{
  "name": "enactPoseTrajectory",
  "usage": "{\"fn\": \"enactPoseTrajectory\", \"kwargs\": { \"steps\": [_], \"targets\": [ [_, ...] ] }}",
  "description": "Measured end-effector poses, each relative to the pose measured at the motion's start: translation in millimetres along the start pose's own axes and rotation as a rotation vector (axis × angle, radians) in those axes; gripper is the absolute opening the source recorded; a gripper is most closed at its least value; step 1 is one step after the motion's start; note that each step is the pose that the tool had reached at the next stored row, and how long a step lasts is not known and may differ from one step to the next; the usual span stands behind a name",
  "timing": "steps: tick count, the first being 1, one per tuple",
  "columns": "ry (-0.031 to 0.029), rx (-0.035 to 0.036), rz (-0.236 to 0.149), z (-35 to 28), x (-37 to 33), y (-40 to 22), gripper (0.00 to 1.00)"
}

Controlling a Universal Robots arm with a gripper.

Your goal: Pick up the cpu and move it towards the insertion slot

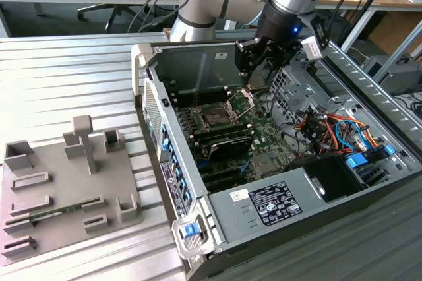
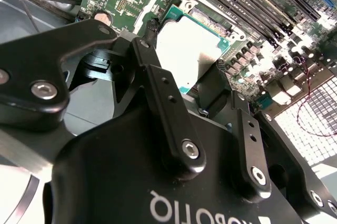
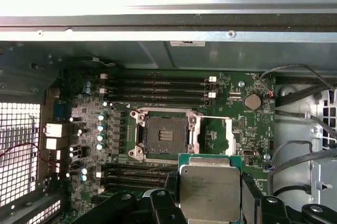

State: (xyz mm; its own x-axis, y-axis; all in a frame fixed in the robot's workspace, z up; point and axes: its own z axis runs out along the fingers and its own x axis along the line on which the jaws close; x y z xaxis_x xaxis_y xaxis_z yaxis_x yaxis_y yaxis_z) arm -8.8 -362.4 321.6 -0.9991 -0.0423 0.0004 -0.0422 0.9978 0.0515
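The cpu (image 3: 209, 190), a flat square chip with a silvery top and a green rim, is held by two opposite edges, with my gripper (image 3: 209, 182) shut on it. The second wrist view shows the same cpu (image 2: 192, 45) bright between the black fingers (image 2: 163, 92). The insertion slot (image 3: 166, 137) is a dark square socket with its silver frame swung open; the chip hangs just beside it, above the board. In the exterior view the gripper (image 1: 258, 73) reaches into the open computer case, above and just behind the insertion slot (image 1: 215, 119).
Long black memory slots (image 3: 158, 84) run along both sides of the socket. The case's metal wall (image 1: 198, 63) stands close behind the gripper, and coloured cables (image 1: 330, 129) lie toward the exterior view's right. A grey fixture plate (image 1: 66, 188) sits on the table outside the case.
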Motion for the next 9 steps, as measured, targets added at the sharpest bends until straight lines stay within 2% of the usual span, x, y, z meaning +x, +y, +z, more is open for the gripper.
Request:
{"fn": "enactPoseTrajectory", "kwargs": {
  "steps": [9],
  "targets": [
    [0.0, 0.0, 0.0, 2.4, 0.0, 1.1, 0.55]
  ]
}}
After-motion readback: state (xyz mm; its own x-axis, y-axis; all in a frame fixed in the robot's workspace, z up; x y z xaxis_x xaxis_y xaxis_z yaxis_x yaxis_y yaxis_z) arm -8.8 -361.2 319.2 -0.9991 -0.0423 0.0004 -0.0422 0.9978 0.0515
